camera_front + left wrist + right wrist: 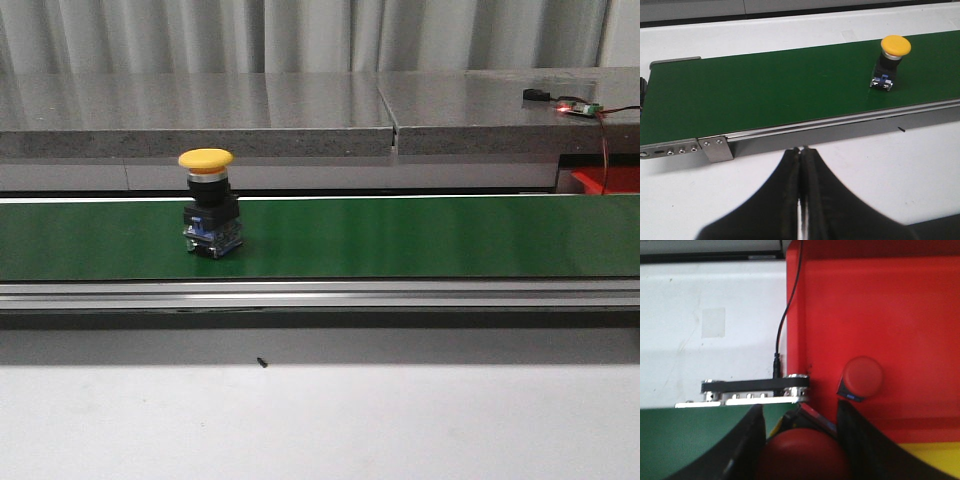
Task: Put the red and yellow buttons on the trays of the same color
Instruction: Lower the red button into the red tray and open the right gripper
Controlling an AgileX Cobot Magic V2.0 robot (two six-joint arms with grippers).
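Observation:
A yellow button [207, 205] with a mushroom cap stands upright on the green conveyor belt [420, 238], left of centre; the left wrist view shows the same yellow button [891, 60]. My left gripper [801, 149] hangs shut and empty over the white table, just short of the belt's end, well away from it. My right gripper [800, 412] is shut on a red button [801, 457], held over the belt's edge beside the red tray [880, 305]. A second red button [861, 377] lies inside that tray. A strip of the yellow tray [932, 460] shows beside it.
A black cable [785, 315] runs along the red tray's wall to the belt's end roller [755, 386]. A corner of the red tray [608, 181] shows at the belt's right end. A small circuit board [578, 108] sits on the grey shelf behind.

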